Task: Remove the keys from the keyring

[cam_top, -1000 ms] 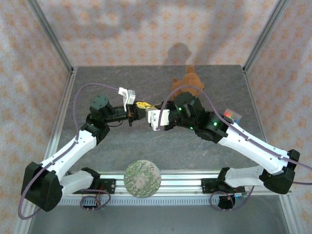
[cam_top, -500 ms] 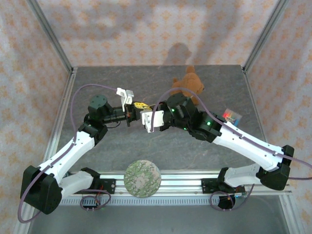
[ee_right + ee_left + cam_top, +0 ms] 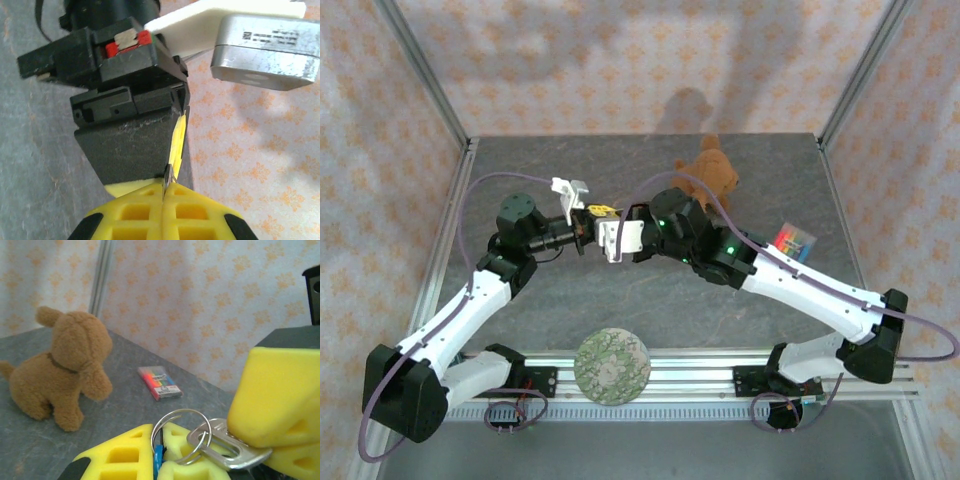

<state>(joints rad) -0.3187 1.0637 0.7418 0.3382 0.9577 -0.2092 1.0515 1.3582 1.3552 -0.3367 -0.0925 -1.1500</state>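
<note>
Left gripper (image 3: 157, 460): you have it pinched narrow on the keyring (image 3: 180, 411) | right gripper (image 3: 165, 195): clamped tight on the silver key (image 3: 227, 449) threaded on that ring | location: you hold ring and key between both fingertips, above the table (image 3: 540, 160); plush dog (image 3: 62, 365) sits beyond

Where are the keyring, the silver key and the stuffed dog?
keyring (image 3: 176, 412), left wrist view, top arc of its wire loop.
silver key (image 3: 235, 456), left wrist view, its flat head.
stuffed dog (image 3: 65, 365), left wrist view, middle of its body.
</note>
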